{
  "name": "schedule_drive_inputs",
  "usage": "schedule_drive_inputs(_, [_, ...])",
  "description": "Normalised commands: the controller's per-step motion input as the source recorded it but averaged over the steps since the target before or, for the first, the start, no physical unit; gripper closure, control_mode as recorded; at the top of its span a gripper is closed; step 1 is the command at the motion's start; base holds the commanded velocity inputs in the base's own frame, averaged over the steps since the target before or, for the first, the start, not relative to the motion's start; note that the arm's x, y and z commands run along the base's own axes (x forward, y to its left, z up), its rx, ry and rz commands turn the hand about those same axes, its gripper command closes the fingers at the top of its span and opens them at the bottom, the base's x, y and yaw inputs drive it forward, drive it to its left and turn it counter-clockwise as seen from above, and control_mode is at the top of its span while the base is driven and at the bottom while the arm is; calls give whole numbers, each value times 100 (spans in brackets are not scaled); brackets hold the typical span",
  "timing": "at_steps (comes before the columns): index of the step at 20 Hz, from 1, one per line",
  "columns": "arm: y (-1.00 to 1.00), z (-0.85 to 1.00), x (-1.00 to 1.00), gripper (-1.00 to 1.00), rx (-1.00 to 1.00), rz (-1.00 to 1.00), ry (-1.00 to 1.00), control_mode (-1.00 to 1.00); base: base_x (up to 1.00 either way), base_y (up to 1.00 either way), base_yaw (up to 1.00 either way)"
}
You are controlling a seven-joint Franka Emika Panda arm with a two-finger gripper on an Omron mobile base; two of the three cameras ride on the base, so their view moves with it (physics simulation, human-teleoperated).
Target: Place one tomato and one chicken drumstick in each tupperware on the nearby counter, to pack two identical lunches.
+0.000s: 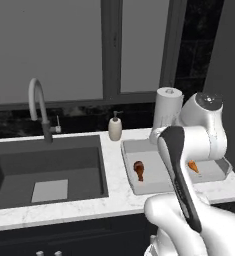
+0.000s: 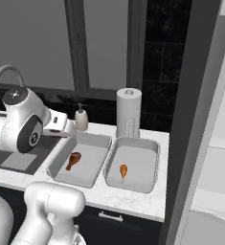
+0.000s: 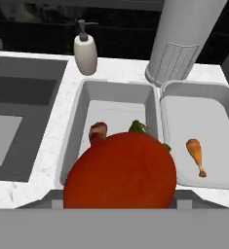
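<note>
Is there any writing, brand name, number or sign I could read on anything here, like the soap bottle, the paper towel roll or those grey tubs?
None: no readable text anywhere.
Soap dispenser: plain, no label.
Paper towel roll: a faint grid pattern on its side, no letters.
Two tupperware tubs: unmarked.
Tomato, close to the camera: no sticker.

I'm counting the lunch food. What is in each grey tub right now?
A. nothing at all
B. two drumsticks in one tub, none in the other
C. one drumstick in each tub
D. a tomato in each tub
C: the tub nearer the sink holds one drumstick, and the other tub holds one drumstick; the tomato is up by the gripper, not yet in a tub.
</note>
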Motion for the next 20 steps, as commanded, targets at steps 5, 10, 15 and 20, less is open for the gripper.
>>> schedule_drive_inputs(5, [0, -95, 92, 100, -1, 0, 14, -100, 0, 0, 0])
schedule_drive_inputs(10, [0, -100, 79, 100, 0, 0, 0, -100, 0, 0, 0])
schedule_drive_inputs(15, [-1, -58, 50, 100, 1, 0, 17, -100, 0, 0, 0])
schedule_drive_inputs(20, [-30, -34, 18, 100, 14, 0, 6, -100, 0, 0, 0])
